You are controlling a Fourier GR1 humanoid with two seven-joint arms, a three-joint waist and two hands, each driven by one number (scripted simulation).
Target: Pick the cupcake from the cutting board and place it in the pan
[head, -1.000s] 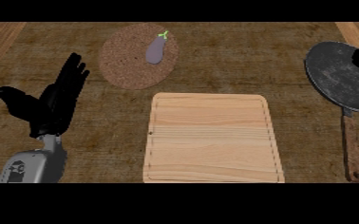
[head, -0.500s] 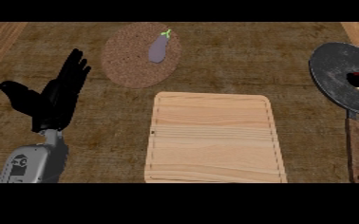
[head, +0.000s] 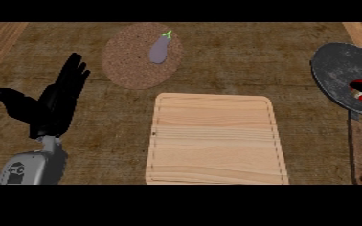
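- Your left hand point(head: 53, 107) shows at the view's left edge. Its fingers point(head: 73, 74) are straight and point up the counter, and its thumb point(head: 16, 100) is spread out to its left. It is open, holds nothing and touches none of the objects.
- Its grey forearm point(head: 32, 165) comes in from the lower left corner, directly behind the hand.
- Ahead of the hand and to its right you have a round brown mat point(head: 127, 72), near the fingertips but apart from them.
- On the far-right part of that mat lies a purple eggplant point(head: 160, 50), its green stem pointing away from the hand.
- To the hand's right, a little nearer to you than the mat, lies the cutting board point(head: 216, 139), pale wood with a groove round its edge. A strip of counter point(head: 113, 124) separates it from the hand.
- The pan point(head: 333, 74) is well apart from the hand, beyond the board at the far right, partly cut off by the view's edge. Its handle point(head: 351, 143) runs back toward you past the board's right side.
- What looks to be the cupcake point(head: 356, 89) shows only as a red and white sliver at the right edge, on the pan's dark surface, well apart from your hand. Too little of it shows for you to tell whether it stands upright.
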